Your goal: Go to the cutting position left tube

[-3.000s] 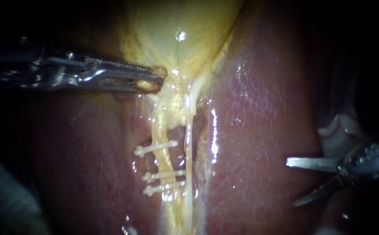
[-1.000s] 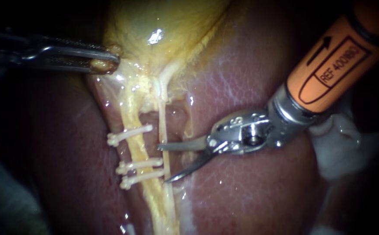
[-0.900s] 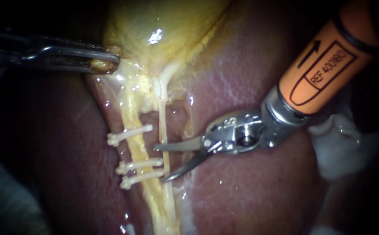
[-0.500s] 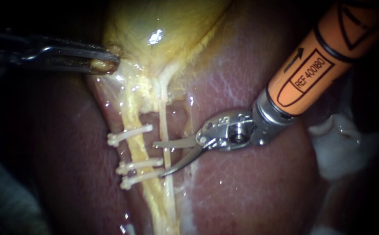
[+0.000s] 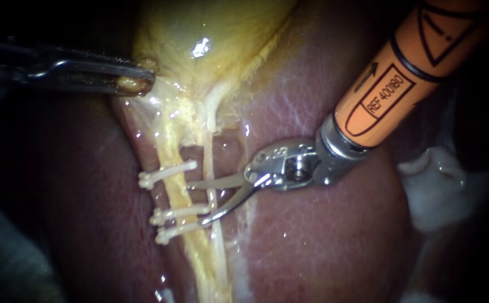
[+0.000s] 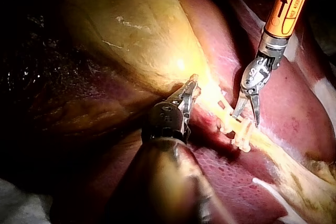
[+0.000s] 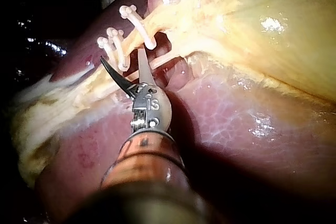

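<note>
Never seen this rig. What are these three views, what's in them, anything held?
A surgical robot at a bench, working on a pig's liver and the yellow gallbladder. It has two thin shafts, each ending in small jaws. The endoscope view looks closely at the tissue; the two wrist views come from cameras on each instrument's arm, looking along its own shaft. The left instrument has its jaws shut on the gallbladder's lower end. The right instrument, with the orange shaft, ends in blades; they are open and hold nothing. Two tubes run from the gallbladder. The left tube carries three white clips; the blade tips sit by the gap between the top clip and the lower two.
</note>
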Robot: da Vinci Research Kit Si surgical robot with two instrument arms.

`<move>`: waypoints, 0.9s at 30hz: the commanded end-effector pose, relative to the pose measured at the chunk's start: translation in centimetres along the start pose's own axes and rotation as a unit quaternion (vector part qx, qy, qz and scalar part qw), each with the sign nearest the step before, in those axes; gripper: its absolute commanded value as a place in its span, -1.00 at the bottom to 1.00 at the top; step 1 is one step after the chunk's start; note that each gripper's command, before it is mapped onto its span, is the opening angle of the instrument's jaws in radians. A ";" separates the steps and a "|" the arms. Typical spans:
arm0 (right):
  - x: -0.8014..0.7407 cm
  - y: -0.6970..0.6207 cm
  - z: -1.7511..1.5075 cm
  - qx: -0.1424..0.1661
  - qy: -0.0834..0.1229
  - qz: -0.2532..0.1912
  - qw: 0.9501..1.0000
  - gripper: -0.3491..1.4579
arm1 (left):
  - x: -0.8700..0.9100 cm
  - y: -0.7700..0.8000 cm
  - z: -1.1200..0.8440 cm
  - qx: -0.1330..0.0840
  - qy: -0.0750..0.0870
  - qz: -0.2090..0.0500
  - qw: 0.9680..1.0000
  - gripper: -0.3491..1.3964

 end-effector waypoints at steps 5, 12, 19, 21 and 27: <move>0.12 -0.02 0.17 0.018 0.017 0.000 1.000 0.82 | 0.00 0.00 0.00 0.000 0.000 0.000 1.000 -1.00; 0.27 -0.02 0.38 0.039 0.045 0.001 0.998 0.82 | 0.01 0.01 0.01 0.000 0.000 0.000 1.000 -1.00; 0.38 0.04 0.54 0.038 0.062 0.010 0.997 0.80 | 0.01 0.01 0.02 0.001 0.000 0.000 1.000 -1.00; 0.41 0.07 0.57 0.036 0.064 0.011 0.997 0.80 | 0.01 0.01 0.02 0.001 0.000 0.000 1.000 -1.00; 0.47 0.03 0.63 0.044 0.081 0.021 0.996 0.80 | 0.01 0.01 0.02 0.001 0.000 0.000 1.000 -1.00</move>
